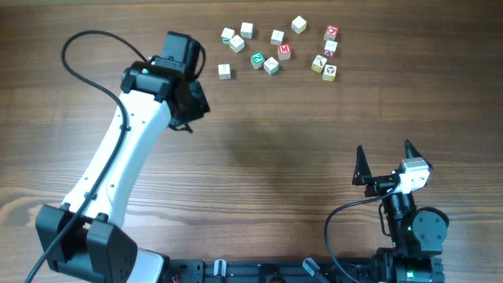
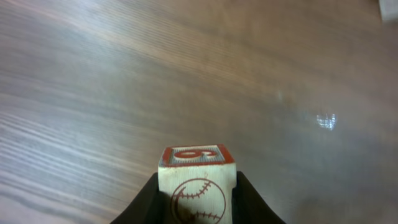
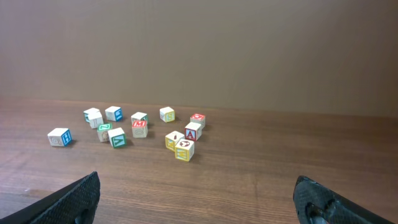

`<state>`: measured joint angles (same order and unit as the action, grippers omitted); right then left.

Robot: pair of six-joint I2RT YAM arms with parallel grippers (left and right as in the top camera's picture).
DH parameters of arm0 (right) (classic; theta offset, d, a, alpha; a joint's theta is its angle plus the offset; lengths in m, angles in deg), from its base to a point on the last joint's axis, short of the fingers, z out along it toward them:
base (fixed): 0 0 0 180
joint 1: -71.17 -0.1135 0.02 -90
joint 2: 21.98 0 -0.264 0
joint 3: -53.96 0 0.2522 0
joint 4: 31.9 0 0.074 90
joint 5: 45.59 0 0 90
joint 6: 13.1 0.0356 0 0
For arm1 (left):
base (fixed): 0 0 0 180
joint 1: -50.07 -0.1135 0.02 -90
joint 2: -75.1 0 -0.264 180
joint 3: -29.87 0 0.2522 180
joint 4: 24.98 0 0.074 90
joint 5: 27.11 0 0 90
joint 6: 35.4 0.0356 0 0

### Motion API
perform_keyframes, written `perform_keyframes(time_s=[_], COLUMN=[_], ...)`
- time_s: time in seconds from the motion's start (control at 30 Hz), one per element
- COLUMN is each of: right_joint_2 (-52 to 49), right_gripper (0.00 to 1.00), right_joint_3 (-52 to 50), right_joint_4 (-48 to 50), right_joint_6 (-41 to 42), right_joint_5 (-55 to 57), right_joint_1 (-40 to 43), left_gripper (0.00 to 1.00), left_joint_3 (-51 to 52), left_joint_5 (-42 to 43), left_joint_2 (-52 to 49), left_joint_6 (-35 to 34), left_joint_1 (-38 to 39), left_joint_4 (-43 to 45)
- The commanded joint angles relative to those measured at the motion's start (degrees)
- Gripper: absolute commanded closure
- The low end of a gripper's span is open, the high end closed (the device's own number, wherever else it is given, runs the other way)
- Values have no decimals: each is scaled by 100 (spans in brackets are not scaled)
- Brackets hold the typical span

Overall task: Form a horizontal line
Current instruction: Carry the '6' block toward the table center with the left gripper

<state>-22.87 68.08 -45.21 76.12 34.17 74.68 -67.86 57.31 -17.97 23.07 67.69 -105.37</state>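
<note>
My left gripper [image 2: 197, 199] is shut on a wooden block [image 2: 197, 186] with a red-framed 6 on top and a baseball drawing on its side, held above bare table. In the overhead view the left gripper [image 1: 191, 106] sits left of centre, below the block pile, and the held block is hidden under it. Several small letter blocks [image 1: 277, 51] lie scattered at the far side; they also show in the right wrist view [image 3: 138, 127]. My right gripper [image 1: 385, 163] is open and empty near the front right, its fingertips at the edges of its view [image 3: 199, 199].
One white block [image 1: 225, 71] lies apart at the pile's left, nearest the left gripper. A yellow pair of blocks [image 1: 324, 67] lies at the pile's right. The brown wooden table [image 1: 283, 157] spans the view. Black cables loop at the left arm and right base.
</note>
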Motion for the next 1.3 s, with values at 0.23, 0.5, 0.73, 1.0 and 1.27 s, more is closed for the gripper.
perform_keyframes(time_s=[0.23, 0.5, 0.73, 1.0, 1.27], right_joint_2=[46, 46, 46, 46, 46], right_gripper=[0, 0, 0, 0, 1], right_joint_3=[-7, -7, -7, -7, -7], right_joint_4=[22, 22, 22, 22, 22], right_joint_6=[-68, -66, -68, -66, -68], right_joint_5=[35, 37, 37, 37, 37], right_joint_1=[-28, -28, -28, -28, -28], left_gripper=[78, 78, 75, 80, 76], left_joint_3=[155, 949, 1683, 2378, 2396], left_joint_5=[297, 302, 258, 284, 691], left_joint_2=[46, -44, -144, -157, -612], left_joint_6=[-74, -542, -533, -535, -472], left_joint_1=[1296, 1943, 2229, 2277, 2549], left_joint_4=[118, 1126, 1351, 2323, 3486])
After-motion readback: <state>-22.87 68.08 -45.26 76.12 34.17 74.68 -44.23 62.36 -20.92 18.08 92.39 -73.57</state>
